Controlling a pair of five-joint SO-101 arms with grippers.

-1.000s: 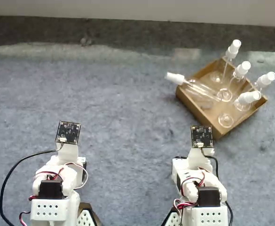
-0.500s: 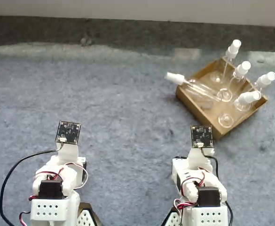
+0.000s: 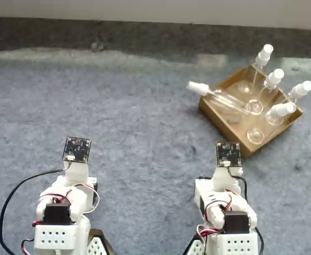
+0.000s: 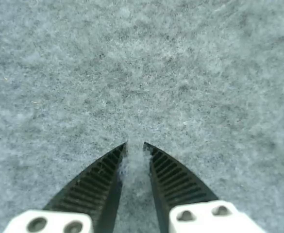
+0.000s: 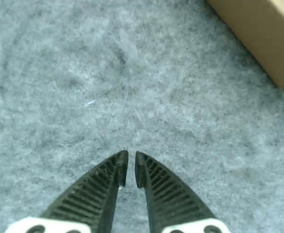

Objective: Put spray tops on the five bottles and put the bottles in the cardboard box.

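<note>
My left fingers are closed to a thin slit over bare grey bench and hold nothing. My right fingers are pinched almost tip to tip, equally empty, with a corner of the cardboard box just ahead of them. From above, both my arms sit folded at the near edge, well apart from the cardboard box. All five bottles are in it, each wearing a white spray top. Four stand roughly upright. The fifth bottle lies slanted, its top poking out over the rim. I judge the task to be at its very end, essentially done. If anything remains, my right arm would have to reach out, open up and tip that slanted bottle fully inside without toppling its neighbours.
</note>
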